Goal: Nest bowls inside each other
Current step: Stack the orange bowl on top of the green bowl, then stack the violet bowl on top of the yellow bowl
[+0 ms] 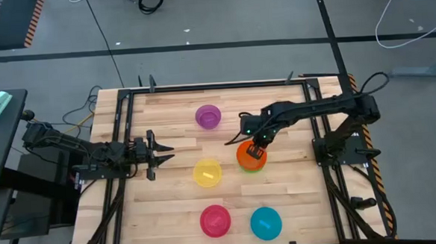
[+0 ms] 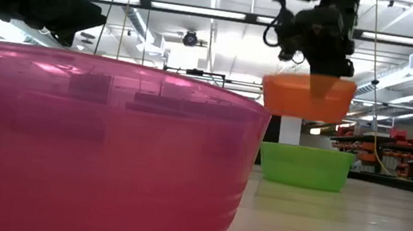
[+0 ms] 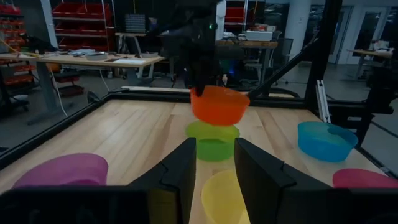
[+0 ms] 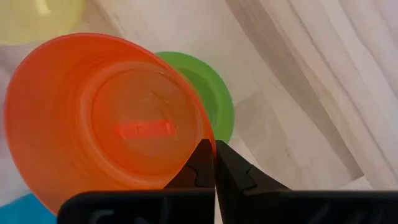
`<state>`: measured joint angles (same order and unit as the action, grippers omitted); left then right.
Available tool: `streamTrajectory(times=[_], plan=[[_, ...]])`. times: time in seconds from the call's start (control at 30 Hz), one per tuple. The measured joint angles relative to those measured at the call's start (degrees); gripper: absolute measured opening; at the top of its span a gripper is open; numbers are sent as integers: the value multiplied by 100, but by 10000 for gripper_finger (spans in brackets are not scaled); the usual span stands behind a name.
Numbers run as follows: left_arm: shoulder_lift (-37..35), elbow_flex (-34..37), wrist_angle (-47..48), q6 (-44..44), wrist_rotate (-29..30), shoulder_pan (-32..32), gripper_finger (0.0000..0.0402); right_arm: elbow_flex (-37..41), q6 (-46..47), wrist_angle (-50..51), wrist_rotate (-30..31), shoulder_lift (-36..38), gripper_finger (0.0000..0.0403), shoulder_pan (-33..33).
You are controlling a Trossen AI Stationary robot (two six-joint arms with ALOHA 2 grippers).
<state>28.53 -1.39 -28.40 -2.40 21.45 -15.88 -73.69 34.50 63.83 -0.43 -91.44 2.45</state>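
My right gripper (image 1: 258, 142) is shut on the orange bowl (image 1: 250, 156) and holds it in the air just above the green bowl (image 2: 305, 166), which stands on the table right of centre. Seen from above, only a sliver of green bowl (image 1: 253, 169) peeks out below the orange. The purple bowl (image 1: 208, 116), yellow bowl (image 1: 207, 172), pink-red bowl (image 1: 215, 221) and teal bowl (image 1: 266, 222) stand apart, each upright on its base. My left gripper (image 1: 167, 152) waits open at the table's left side, pointing toward the bowls. My right gripper (image 4: 214, 149) pinches the orange bowl's rim (image 4: 200, 138) between its two fingers, on the bowl's far-right side. One finger is inside the wall and one outside, and they come from above pointing down. The bowl hangs lifted clear, mouth up and slightly tilted, over the green bowl (image 4: 217, 99).
The pink-red bowl (image 2: 96, 149) stands nearest the near edge, the teal bowl (image 3: 326, 140) beside it to the right. A black frame rail (image 1: 121, 134) runs round the wooden top. Bare wood lies between the yellow bowl (image 3: 224, 196) and the left gripper (image 3: 214, 149).
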Motion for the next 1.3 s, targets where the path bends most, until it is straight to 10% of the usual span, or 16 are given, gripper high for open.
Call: streamTrajectory(times=[0.53,1.3], plan=[[0,2,243,-159,0,2,116,0,-345,-26,0,-1118,2,322],[0,2,260,-192,-2,0,116,0,199,85,39,-227,91,175]])
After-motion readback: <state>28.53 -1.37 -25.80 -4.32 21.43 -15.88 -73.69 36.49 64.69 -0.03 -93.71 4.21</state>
